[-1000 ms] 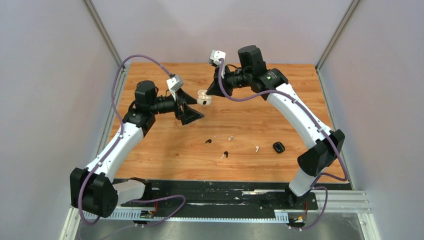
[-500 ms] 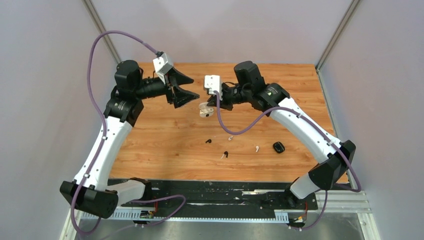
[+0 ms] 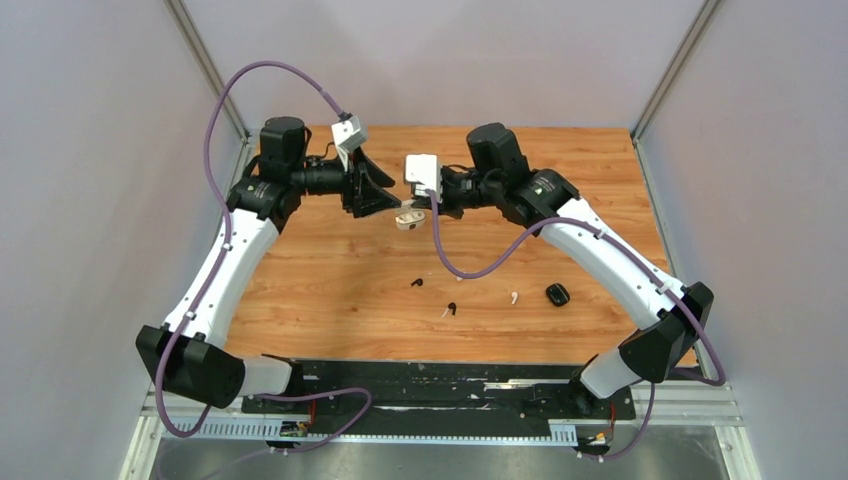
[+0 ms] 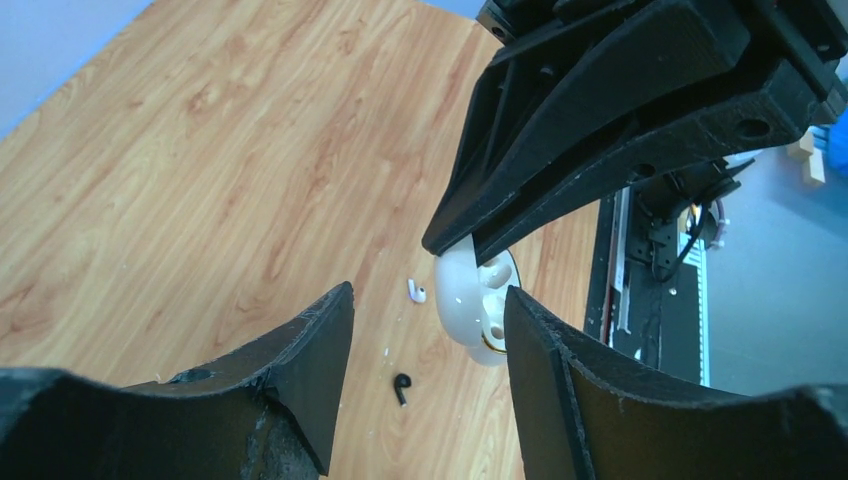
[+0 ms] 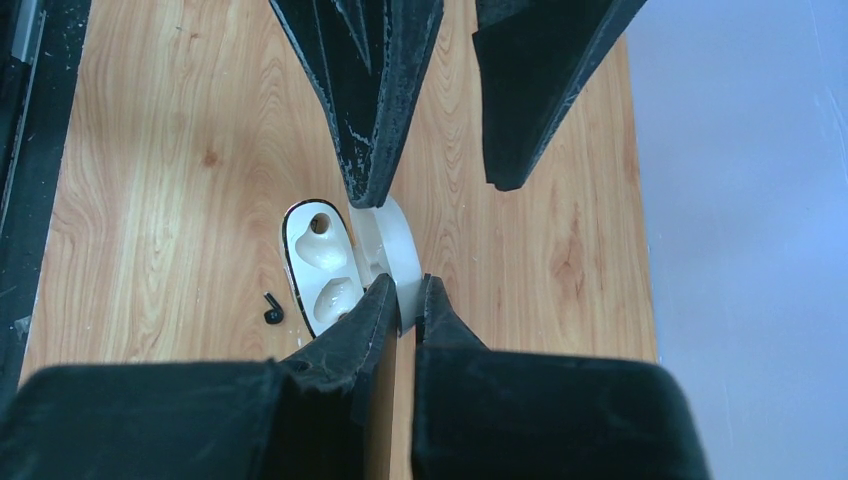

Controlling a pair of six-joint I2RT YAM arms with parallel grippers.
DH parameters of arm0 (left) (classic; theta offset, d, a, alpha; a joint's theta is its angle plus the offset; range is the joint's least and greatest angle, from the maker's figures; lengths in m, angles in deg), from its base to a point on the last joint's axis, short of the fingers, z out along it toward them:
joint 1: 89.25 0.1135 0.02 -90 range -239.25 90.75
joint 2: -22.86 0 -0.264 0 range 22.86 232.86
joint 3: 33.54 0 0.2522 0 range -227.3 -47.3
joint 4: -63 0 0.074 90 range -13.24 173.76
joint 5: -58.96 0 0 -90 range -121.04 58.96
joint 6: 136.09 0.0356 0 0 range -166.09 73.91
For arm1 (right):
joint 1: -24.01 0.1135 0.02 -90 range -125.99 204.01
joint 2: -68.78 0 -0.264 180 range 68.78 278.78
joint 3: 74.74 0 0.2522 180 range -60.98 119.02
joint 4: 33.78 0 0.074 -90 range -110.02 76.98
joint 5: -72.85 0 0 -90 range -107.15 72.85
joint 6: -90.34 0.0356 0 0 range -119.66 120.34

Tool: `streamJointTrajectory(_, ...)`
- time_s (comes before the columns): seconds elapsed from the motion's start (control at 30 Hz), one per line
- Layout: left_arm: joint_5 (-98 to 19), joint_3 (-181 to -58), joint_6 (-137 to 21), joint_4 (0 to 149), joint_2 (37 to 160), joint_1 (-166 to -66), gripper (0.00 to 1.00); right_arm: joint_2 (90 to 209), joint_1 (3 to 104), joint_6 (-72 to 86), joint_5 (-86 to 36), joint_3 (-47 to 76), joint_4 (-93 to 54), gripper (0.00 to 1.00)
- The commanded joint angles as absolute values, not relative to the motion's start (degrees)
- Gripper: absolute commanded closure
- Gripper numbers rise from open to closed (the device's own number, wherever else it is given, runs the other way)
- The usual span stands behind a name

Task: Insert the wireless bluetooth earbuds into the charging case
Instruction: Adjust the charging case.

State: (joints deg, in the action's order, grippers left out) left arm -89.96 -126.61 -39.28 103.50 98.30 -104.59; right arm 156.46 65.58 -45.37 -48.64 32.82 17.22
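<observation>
My right gripper pinches the lid of the open glossy white charging case. My left gripper, half-open and empty, faces it head-on; the tiny stemmed earbuds lie on the wooden table below.

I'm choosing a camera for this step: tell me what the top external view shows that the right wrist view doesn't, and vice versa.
Only top external: the black case and a white earbud lying on the table. Only right wrist: the two empty sockets of the white charging case. Both: the right pincer shut on that case, with the open left pincer at it.
</observation>
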Motion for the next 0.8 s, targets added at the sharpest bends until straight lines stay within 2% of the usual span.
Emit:
streamJointTrajectory(0.0, -92.1, -128.7, -35.7, 106.6, 97.8, -104.6, 0.38, 155.4, 66.0, -44.5, -48.6, 35.6, 14.5, 1.00)
streamJointTrajectory(0.23, -91.7, -128.5, -36.2, 105.4, 98.3, -105.1, 0.45, 155.7, 66.2, -44.5, -48.6, 36.2, 14.5, 1.00)
streamJointTrajectory(0.67, -92.1, -128.7, -37.3, 104.3, 99.7, -106.3, 0.53, 156.4, 67.2, -44.0, -47.9, 37.2, 14.5, 1.00)
streamJointTrajectory(0.77, -92.4, -128.6, -37.6, 104.0, 100.0, -106.4, 0.62, 156.3, 67.3, -44.2, -47.7, 37.1, 14.5, 1.00)
